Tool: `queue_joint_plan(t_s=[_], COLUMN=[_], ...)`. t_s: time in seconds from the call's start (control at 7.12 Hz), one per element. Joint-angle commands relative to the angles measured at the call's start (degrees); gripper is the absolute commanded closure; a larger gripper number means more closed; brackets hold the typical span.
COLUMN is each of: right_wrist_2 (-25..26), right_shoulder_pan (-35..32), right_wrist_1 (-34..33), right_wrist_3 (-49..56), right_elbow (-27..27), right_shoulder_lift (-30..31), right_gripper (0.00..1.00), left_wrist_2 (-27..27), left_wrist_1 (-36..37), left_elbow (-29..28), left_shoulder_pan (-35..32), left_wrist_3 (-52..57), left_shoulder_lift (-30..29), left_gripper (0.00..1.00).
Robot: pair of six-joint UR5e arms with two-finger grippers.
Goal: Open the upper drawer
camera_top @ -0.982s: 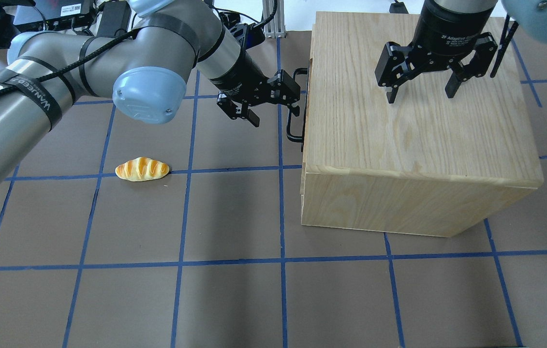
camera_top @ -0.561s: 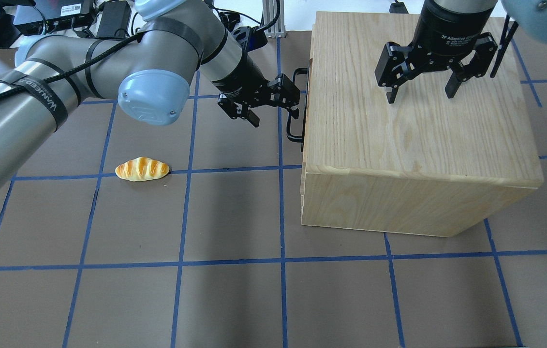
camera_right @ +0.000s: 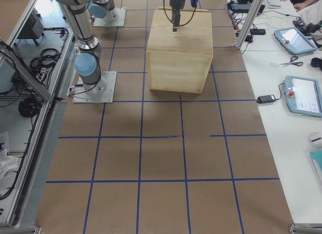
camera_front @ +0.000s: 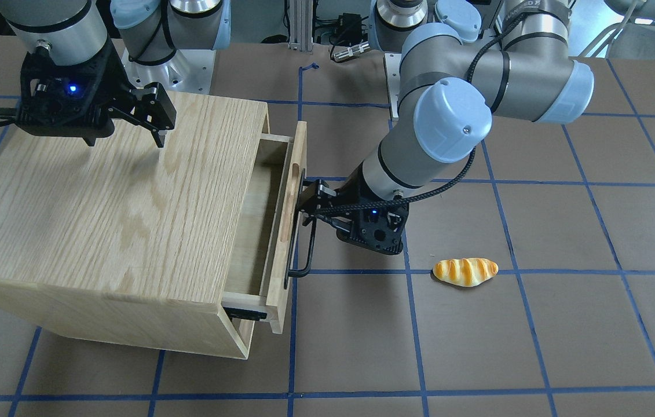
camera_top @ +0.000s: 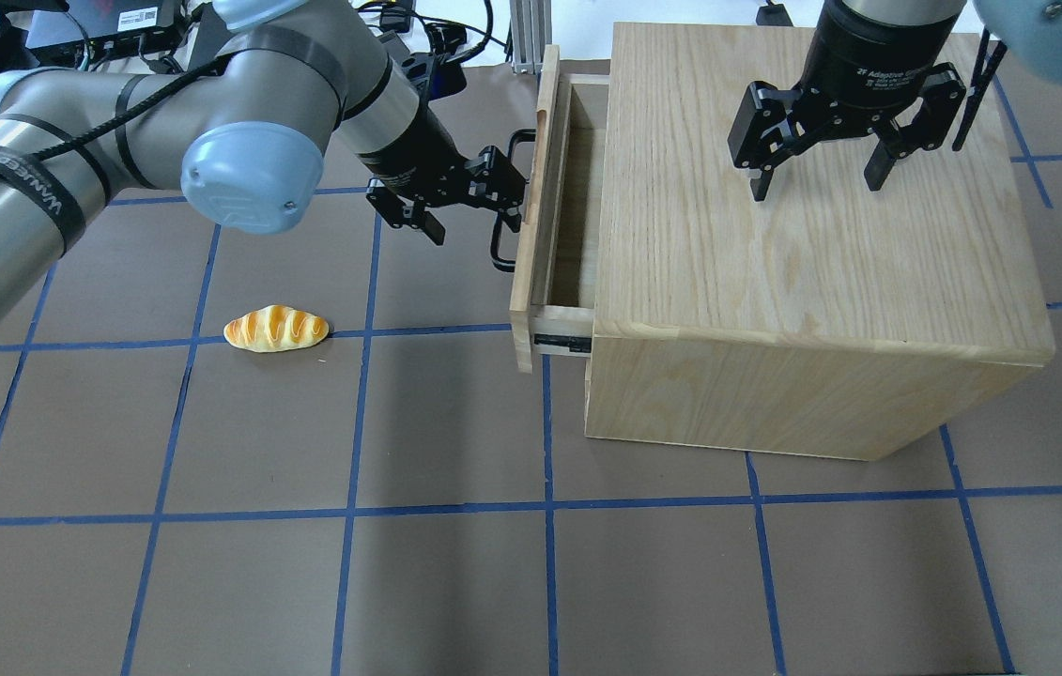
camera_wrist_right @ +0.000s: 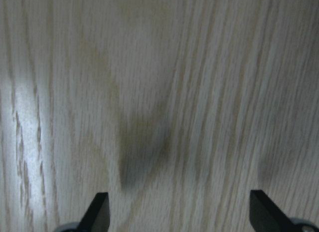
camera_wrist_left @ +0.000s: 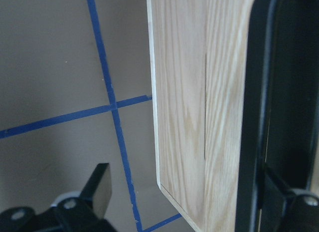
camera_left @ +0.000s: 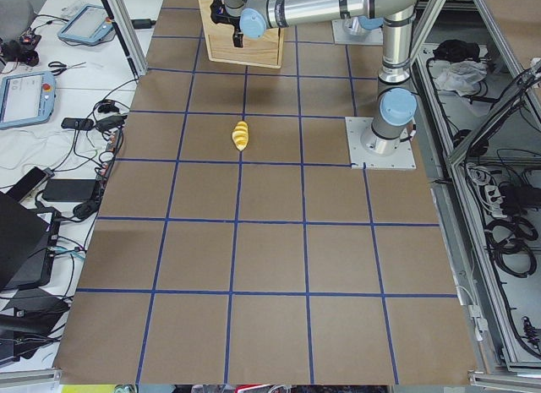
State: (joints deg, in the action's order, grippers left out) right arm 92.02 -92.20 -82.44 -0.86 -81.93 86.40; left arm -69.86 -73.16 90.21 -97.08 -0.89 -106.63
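Seen from overhead, the upper drawer (camera_top: 535,207) juts from the cabinet (camera_top: 775,263) toward 9 o'clock, the left gripper (camera_top: 474,221) crowding its handle (camera_top: 495,252). Bare table (camera_top: 455,582) opens at 6 o'clock; a bread roll (camera_top: 277,329) lies at 8.

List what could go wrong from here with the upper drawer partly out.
1. The left gripper is open, with only one finger hooked behind the handle; it may slip off.
2. The right gripper sits open over the cabinet top; if it isn't pressing, the cabinet may slide with the upper drawer.
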Motion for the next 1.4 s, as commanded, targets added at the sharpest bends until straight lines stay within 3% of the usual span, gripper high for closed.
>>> queue_joint_plan(t_s=[0.0,0.14,0.7,1.26], right_wrist_2=[0.0,0.0,0.0,0.0], right_shoulder_pan=[0.0,0.0,0.0,0.0], right_wrist_1=[0.0,0.0,0.0,0.0], right_wrist_3=[-0.02,-0.02,-0.02,-0.02], right_elbow=[0.01,0.01,0.01,0.01], right_shoulder_lift=[0.0,0.0,0.0,0.0], right_gripper=[0.0,0.0,0.0,0.0], left_wrist_2=[-4.3,-7.54,-10.55,-11.43], left_wrist_1=[-2.42,-4.43,-6.91,-9.19], left_elbow=[0.15,-0.11,0.15,-0.91], left_shoulder_pan=[3.81,5.13,11.72,12.44], left_wrist_3=[0.97,1.06,1.06,1.06], left_shoulder_lift=[1.6,2.13,3.97,5.38], left_gripper=[0.0,0.0,0.0,0.0])
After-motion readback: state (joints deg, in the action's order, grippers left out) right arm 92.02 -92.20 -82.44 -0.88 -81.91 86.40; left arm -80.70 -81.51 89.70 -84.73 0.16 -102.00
